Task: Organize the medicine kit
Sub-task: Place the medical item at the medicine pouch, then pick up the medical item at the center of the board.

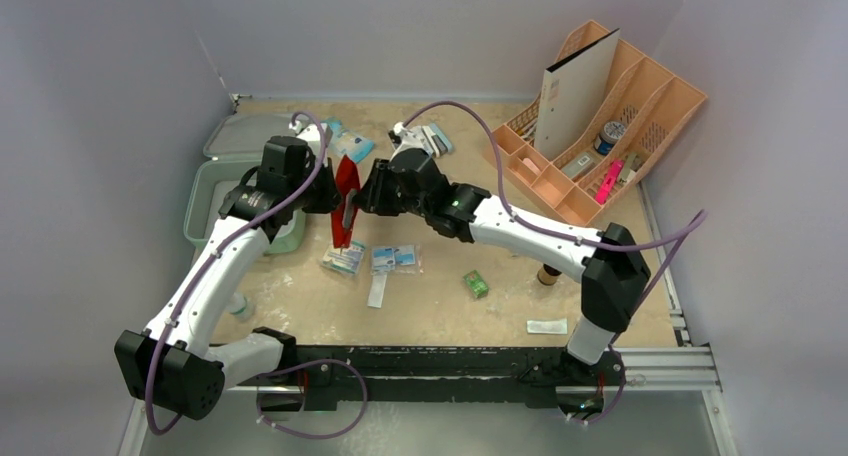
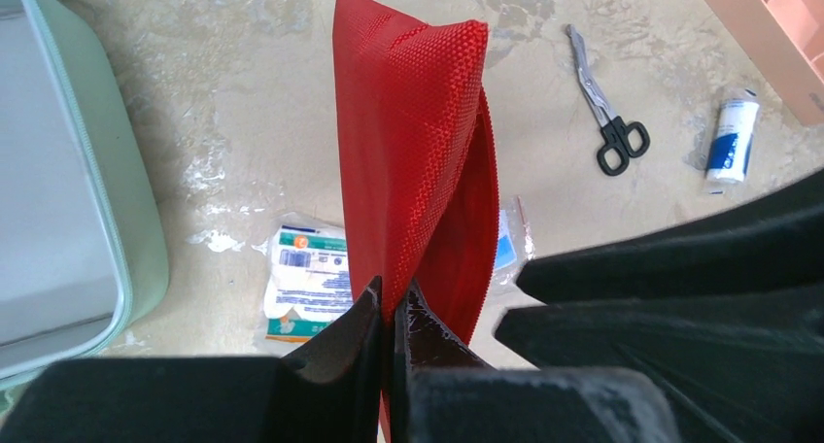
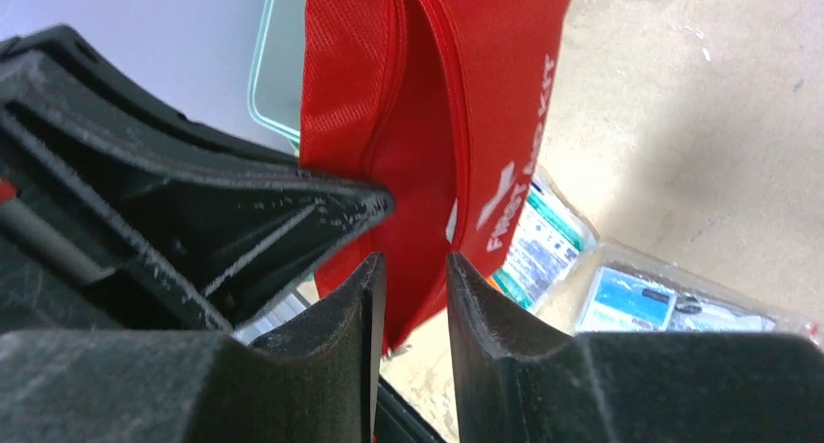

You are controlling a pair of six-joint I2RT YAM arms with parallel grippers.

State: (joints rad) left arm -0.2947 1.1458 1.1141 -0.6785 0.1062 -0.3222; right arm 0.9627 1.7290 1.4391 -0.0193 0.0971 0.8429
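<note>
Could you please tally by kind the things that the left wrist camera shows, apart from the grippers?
Red pouch: 1
Scissors: 1
White-and-blue tube: 1
Printed sachets: 2, one mostly hidden behind the pouch
Mint-green case: 1
Peach organizer: 1
Total: 7

Op2: What can't u see?
Op1: Top cam: my left arm covers the medicine kit at its 3 o'clock side; wrist cam cuts it at 9.
Op2: Pouch?
Op1: I lose the red pouch btm behind left gripper. Packet print too small 2 read.
</note>
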